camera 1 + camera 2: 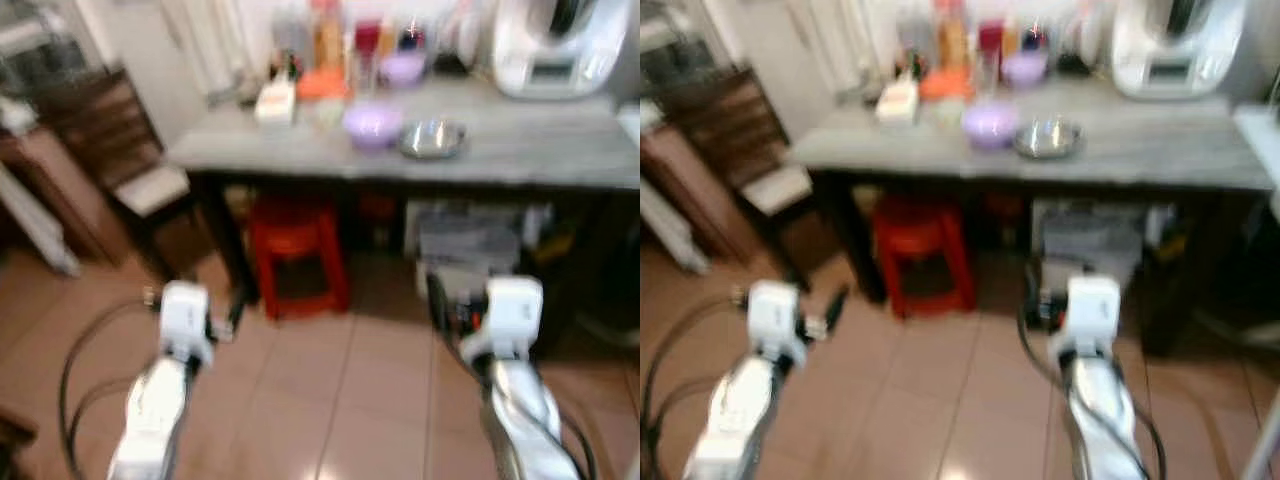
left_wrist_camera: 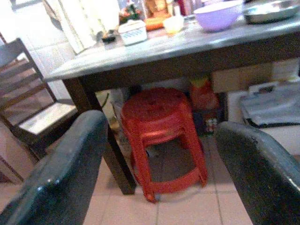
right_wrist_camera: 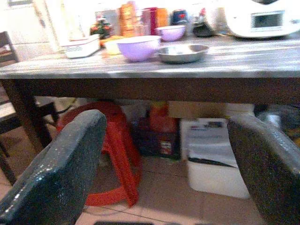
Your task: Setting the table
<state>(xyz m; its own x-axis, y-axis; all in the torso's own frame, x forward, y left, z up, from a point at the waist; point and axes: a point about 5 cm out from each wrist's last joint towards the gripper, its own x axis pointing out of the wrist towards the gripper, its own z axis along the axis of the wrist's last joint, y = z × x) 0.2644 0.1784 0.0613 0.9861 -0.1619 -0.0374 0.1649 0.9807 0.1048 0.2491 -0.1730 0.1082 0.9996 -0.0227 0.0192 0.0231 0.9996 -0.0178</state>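
Observation:
A grey-topped table (image 1: 540, 150) stands ahead of me. On it sit a lilac bowl (image 1: 372, 124), a steel bowl (image 1: 432, 138) beside it, and a smaller lilac bowl (image 1: 403, 68) further back among bottles and jars. Both arms reach forward at about the height of the tabletop, short of the table. My left gripper (image 2: 161, 124) is open, with nothing between its fingers (image 2: 65, 173). My right gripper (image 3: 168, 119) is also open and holds nothing; it faces the table's edge with the lilac bowl (image 3: 138, 47) and steel bowl (image 3: 182, 52) above it.
A red plastic stool (image 1: 297, 250) and a white storage box (image 1: 470, 245) sit under the table. A dark wooden chair (image 1: 130, 160) stands at the table's left end. A white appliance (image 1: 560, 45) and a small white box (image 1: 276, 100) are on the tabletop.

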